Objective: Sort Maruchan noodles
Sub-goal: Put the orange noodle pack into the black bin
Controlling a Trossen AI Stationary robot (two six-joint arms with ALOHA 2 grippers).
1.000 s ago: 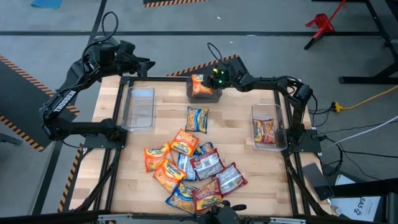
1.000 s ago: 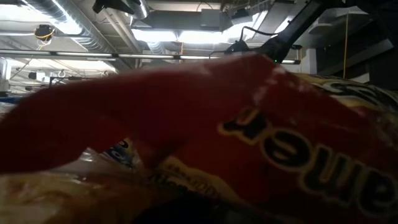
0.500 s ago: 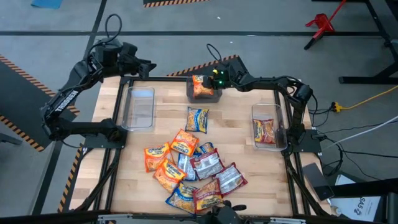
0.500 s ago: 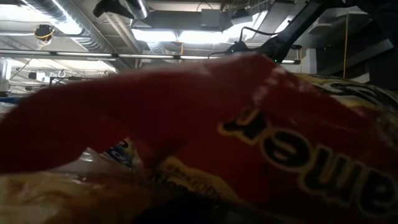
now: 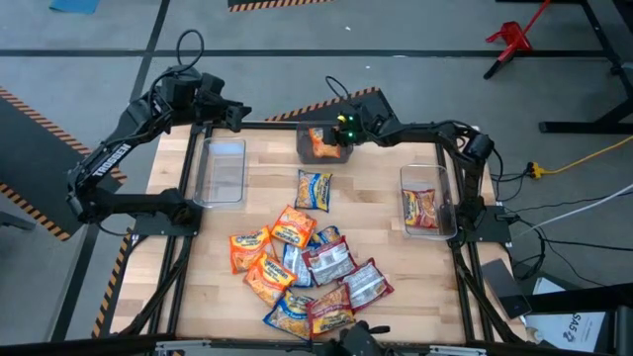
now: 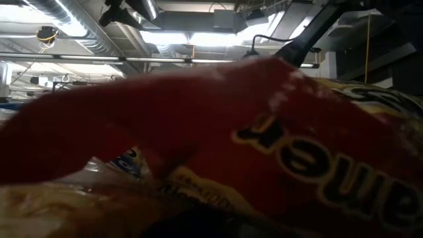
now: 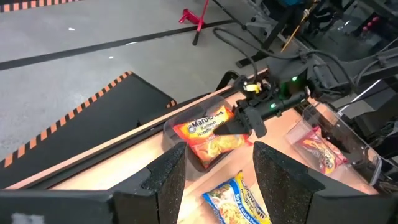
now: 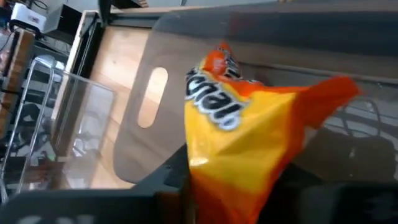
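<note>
Your right gripper (image 5: 334, 136) is hanging over the clear plastic bin at the far middle edge of the table (image 5: 324, 142), with the glossy orange noodle packet (image 5: 321, 139) sitting directly beneath it, inside the bin walls. In the right wrist view that orange packet (image 8: 249, 137) is filling the space right at the fingers, crumpled end up against them, long axis running away from the wrist. Whether the fingers are pinching it or are letting go, I cannot tell (the packet is hiding the tips). From the left wrist view you are seeing the same packet (image 7: 208, 134) lying in the bin with the right gripper (image 7: 245, 124) at its edge.

Your left gripper (image 5: 237, 117) is waiting, fingers parted and empty, by the far left corner near the empty clear bin (image 5: 220, 173).

For the coming pick, the blue-and-yellow packet (image 5: 314, 190) is lying just on the near side of the middle bin, long axis pointing toward the pile of mixed packets (image 5: 302, 272). Your right arm is looking nearer.
</note>
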